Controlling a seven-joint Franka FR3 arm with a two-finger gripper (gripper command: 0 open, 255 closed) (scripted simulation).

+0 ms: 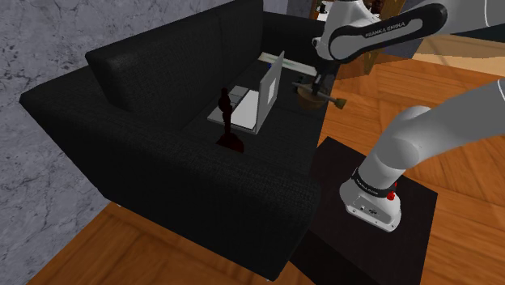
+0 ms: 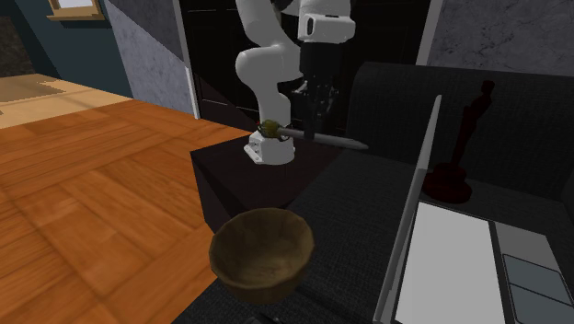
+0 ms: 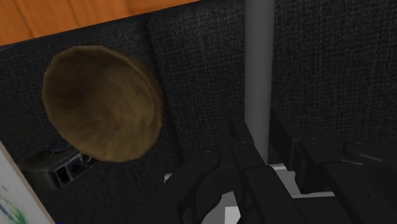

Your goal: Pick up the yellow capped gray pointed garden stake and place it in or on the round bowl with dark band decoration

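The garden stake (image 2: 345, 142) is held level in the air, clamped between the 2 black fingers of the gripper (image 2: 313, 133) above the black sofa (image 1: 162, 121). It is seen as 1 slim gray shaft narrowing to a point at the second exterior view's right, with a rounded, dull yellow cap (image 2: 269, 127) at its left end. The round bowl (image 2: 262, 253), drawn brown and wood-like, rests on the sofa seat, nearer in that view and lower than the stake. An open laptop (image 2: 460, 248) lies just right of the bowl, and a dark red statuette (image 2: 457, 175) stands farther along the seat
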